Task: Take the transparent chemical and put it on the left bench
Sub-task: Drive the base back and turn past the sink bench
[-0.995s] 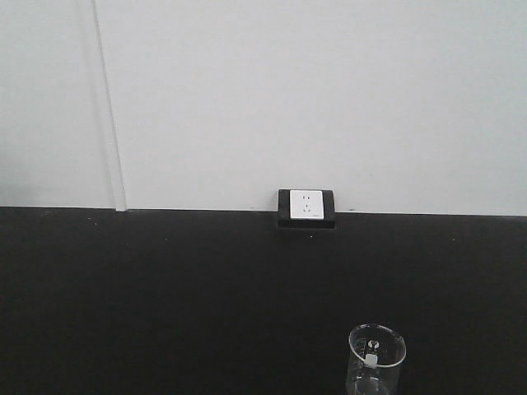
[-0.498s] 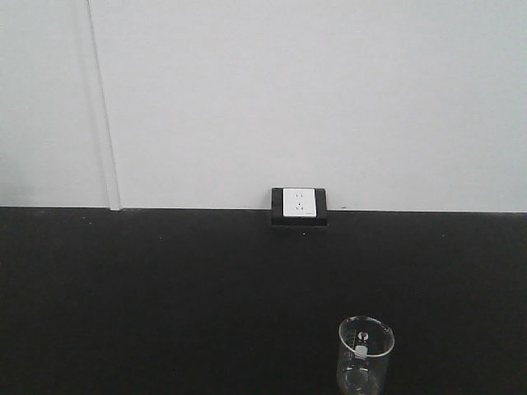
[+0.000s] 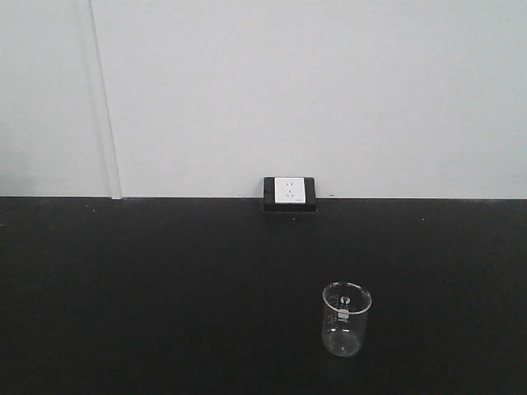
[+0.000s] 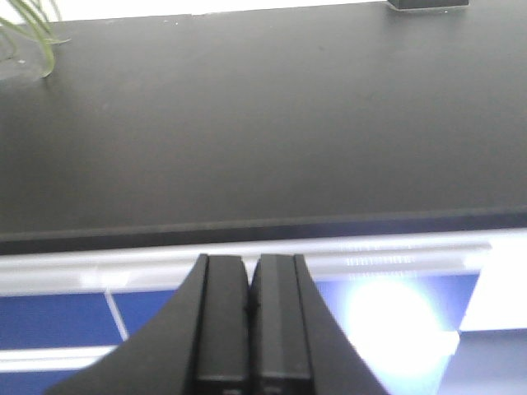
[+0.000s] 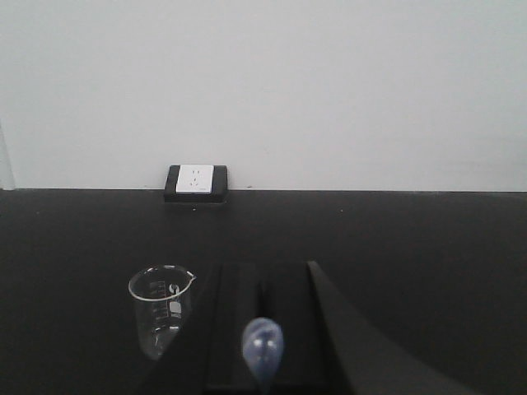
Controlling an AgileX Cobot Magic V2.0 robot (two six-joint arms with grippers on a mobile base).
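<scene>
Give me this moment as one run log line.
left gripper: shut, empty | right gripper: shut on transparent chemical | beaker: upright on black worktop | placement: not done

Faced a plain white wall, crossed by a thin vertical strip at far left. Met a matte black worktop below, with a white socket at the join. Caught bright glare on the blue panels near.

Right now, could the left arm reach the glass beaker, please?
Probably, but not plainly: the left gripper, jaws shut on nothing, faces open worktop with nothing in the way. The beaker is outside its wrist view, so it would likely have to swing right.
</scene>
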